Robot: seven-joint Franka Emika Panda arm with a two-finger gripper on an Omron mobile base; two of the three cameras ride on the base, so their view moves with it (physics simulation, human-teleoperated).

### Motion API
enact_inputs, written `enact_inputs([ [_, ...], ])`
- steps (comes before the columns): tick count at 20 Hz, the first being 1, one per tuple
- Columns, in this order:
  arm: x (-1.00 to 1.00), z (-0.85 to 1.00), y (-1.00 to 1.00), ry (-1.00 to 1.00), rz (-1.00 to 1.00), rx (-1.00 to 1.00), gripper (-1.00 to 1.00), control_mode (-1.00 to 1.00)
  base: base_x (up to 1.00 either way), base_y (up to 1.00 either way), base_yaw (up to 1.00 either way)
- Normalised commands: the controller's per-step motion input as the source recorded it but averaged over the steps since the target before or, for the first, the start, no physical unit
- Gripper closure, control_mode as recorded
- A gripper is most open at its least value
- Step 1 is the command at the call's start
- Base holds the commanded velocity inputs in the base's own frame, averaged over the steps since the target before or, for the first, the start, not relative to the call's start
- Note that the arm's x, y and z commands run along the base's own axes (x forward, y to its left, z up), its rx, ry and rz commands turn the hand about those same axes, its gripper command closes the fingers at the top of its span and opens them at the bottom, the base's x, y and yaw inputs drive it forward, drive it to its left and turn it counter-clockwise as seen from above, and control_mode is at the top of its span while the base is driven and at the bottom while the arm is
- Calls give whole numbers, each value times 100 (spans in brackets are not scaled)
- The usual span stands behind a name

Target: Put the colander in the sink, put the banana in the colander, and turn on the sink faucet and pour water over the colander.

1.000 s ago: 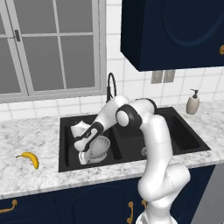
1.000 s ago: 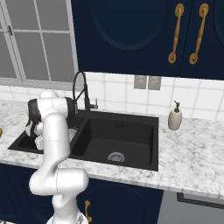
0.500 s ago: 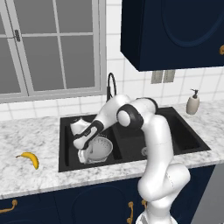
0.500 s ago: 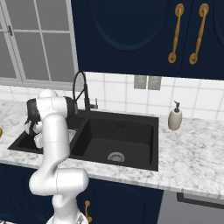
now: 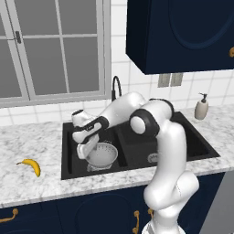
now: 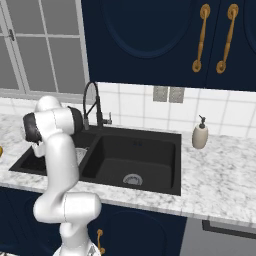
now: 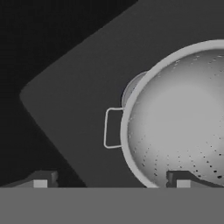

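Note:
The silvery perforated colander (image 5: 103,154) sits upright on the floor of the left basin of the black sink (image 5: 192,137). My gripper (image 5: 86,150) hangs just over the colander's left rim, open and holding nothing. In the hand view the colander (image 7: 179,118) lies at the right, with its small rim handle (image 7: 113,127) between my spread fingertips (image 7: 181,179) and one tip over the bowl's edge. The yellow banana (image 5: 29,166) lies on the marbled counter left of the sink. At the back of the sink stands the black arched faucet (image 5: 116,87), also (image 6: 92,102), with no stream from it.
A beige soap dispenser (image 5: 201,107) stands on the counter at the sink's right end, also (image 6: 200,136). The right basin (image 6: 135,155) holds just its round drain (image 6: 132,179). A window is behind the left counter, and dark blue cabinets hang above.
The jaws have opened wide and let go of the colander, which now rests in the left basin. The arm has moved upward.

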Motion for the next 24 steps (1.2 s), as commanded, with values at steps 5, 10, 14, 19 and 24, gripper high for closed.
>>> enact_inputs([
  [5, -58, 62, 0, -1, -19, 0, -100, -100, 0, 0, 0],
  [10, -58, 59, 0, -1, -21, 4, -100, -100, 0, 0, 0],
  [14, -35, 60, 2, -2, -21, 2, -100, -100, 0, 0, 0],
  [19, -46, 28, 22, -18, -8, 1, -100, -100, 0, 0, 0],
  [24, -23, 23, 52, -15, 0, 0, -100, -100, 0, 0, 0],
])
